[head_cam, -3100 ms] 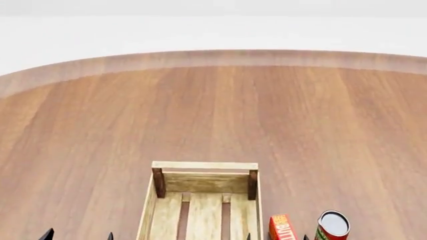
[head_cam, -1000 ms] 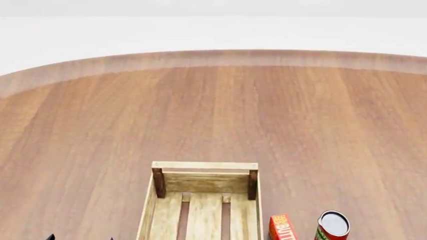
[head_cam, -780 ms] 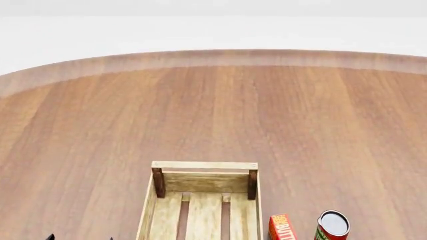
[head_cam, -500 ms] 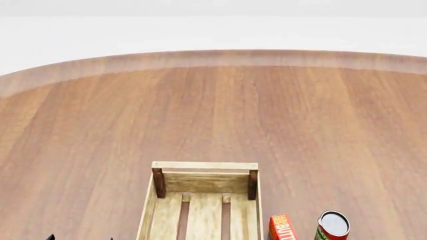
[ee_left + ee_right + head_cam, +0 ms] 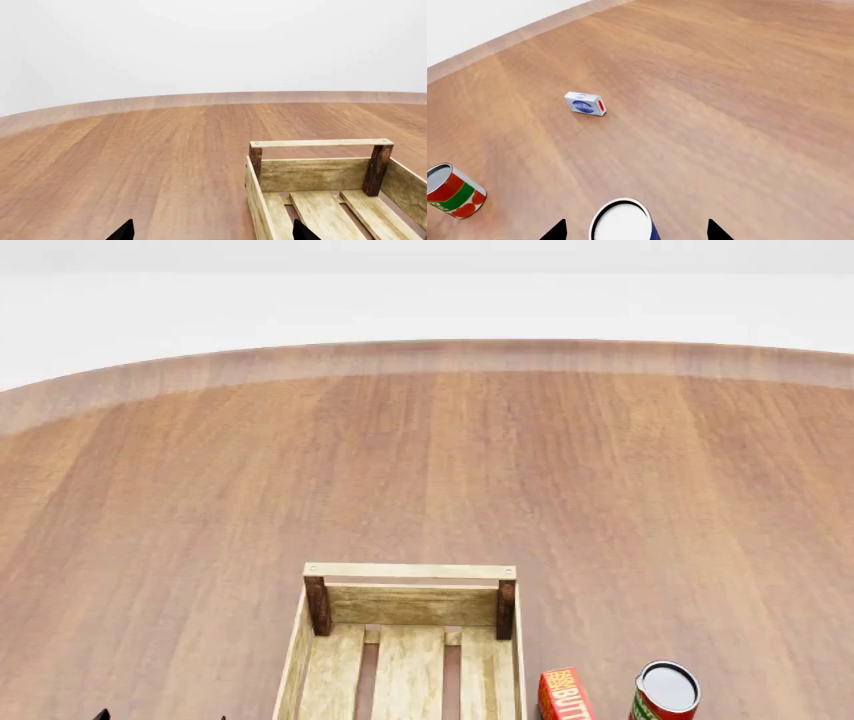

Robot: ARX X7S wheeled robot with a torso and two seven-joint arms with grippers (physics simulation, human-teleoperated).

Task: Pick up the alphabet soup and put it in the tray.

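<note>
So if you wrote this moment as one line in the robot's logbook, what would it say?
right gripper: open, straddling alphabet soup | left gripper: open, idle by tray | tray: no can visible

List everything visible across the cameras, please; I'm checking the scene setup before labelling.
table: one, brown wood, under everything.
tray: one, light wood with darker posts, near edge of head view, nothing visible inside.
butter box: one, red-orange, right of tray.
red-and-green can: one, upright, right of butter box.
alphabet soup: one, white top, between right gripper's fingertips.
small box: one, white-blue, alone on table.
left gripper: black tips, open.
right gripper: black tips, open.
</note>
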